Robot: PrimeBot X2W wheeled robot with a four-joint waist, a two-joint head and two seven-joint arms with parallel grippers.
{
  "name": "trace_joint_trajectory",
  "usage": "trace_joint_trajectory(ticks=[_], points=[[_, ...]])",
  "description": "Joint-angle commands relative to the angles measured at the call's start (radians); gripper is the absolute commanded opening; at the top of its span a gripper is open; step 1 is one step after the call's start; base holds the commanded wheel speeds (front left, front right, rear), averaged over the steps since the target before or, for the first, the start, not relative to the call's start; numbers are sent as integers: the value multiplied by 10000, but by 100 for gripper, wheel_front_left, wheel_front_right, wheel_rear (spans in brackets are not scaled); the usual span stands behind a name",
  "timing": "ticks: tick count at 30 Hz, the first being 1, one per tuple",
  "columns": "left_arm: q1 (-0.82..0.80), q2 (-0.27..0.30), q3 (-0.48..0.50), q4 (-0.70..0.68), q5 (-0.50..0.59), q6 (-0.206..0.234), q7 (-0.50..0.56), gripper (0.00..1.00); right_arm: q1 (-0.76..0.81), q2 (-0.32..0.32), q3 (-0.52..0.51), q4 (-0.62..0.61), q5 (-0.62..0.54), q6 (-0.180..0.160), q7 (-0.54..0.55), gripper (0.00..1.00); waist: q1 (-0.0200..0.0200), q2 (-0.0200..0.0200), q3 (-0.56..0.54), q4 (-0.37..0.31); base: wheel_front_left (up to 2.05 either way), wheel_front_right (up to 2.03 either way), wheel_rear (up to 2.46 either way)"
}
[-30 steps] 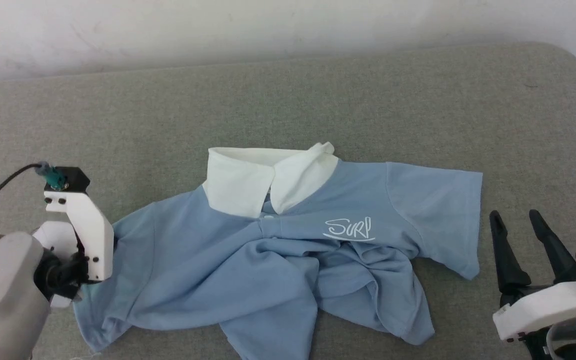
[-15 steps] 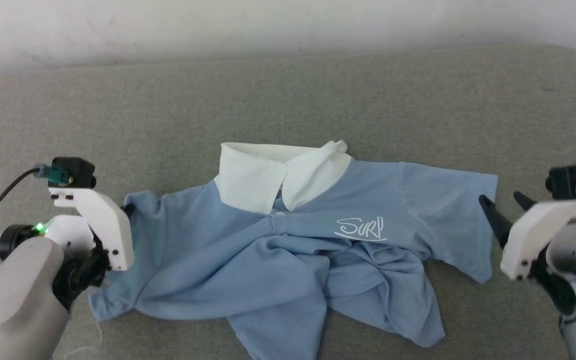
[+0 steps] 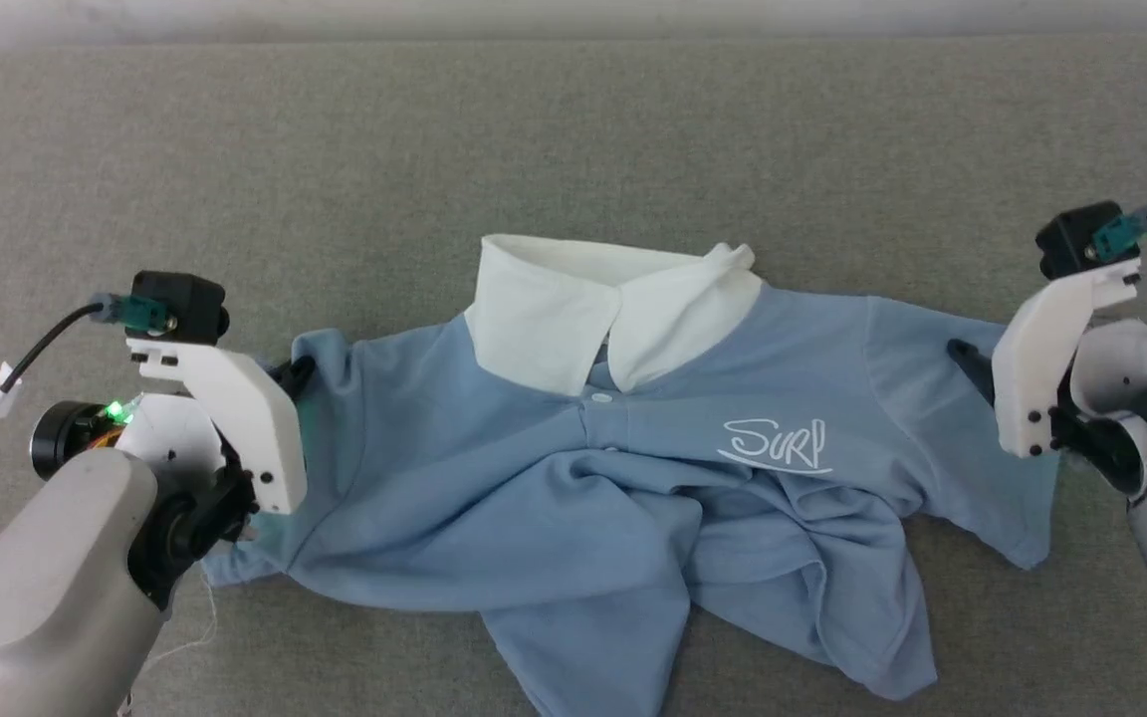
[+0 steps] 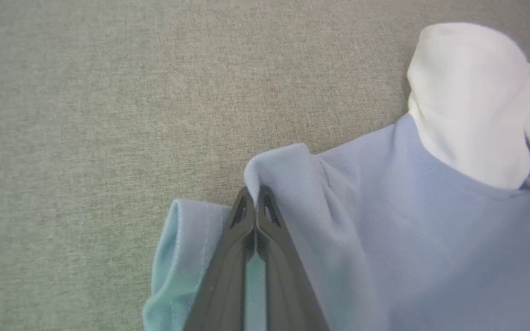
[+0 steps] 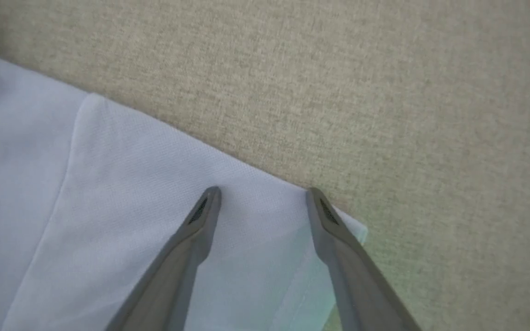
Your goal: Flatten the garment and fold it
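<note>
Head view: light blue garment (image 3: pixel 494 498) lying face up on the grey desk (image 3: pixel 573 129), white collar (image 3: pixel 544 309) at its far edge.
Body cloth: crumpled into deep folds on the near side of the collar, hem bunched toward the near right.
Logo: white script (image 3: pixel 773 445), near and to the right of the collar.
Button: white (image 3: pixel 601 397), just on the near side of the collar.
Left wrist view: left jaws clenched on a raised fold of the left sleeve (image 4: pixel 187 257), left of the collar; fingertips (image 4: pixel 243 209) pressed together with cloth bunched around them.
Right wrist view: right jaws released and spread wide over the flat right sleeve (image 5: pixel 154 184), right of the collar; fingertips (image 5: pixel 212 195) close to the sleeve's outer corner.
Right contact: cannot tell whether touching the cloth.
</note>
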Motion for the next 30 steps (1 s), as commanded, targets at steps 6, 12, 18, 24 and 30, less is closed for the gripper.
trace_joint_trajectory(ticks=[6,12,18,24,30], points=[[-61,-4,47,-75,-13,60,-37,0,-56,148,1088,1145,812,-7,1233,100,-1,0,280,99,0,0,0],[28,42,86,12,-77,49,-122,0,3,178,1631,1146,1581,-7,2028,0,-1,0,114,-28,0,0,0],[-22,158,256,-3,64,108,-584,0,-87,-213,1735,300,1996,-7,1436,0,-1,0,-396,-102,0,0,0],[-362,356,611,-108,591,370,-1631,0,-213,-793,1153,-838,1361,-7,-415,0,-1,0,-1159,-206,0,0,0],[-1027,541,999,-13,1110,741,-2464,0,-306,-771,-26,-1251,538,-7,-1485,0,-1,0,-1825,-419,0,0,0]])
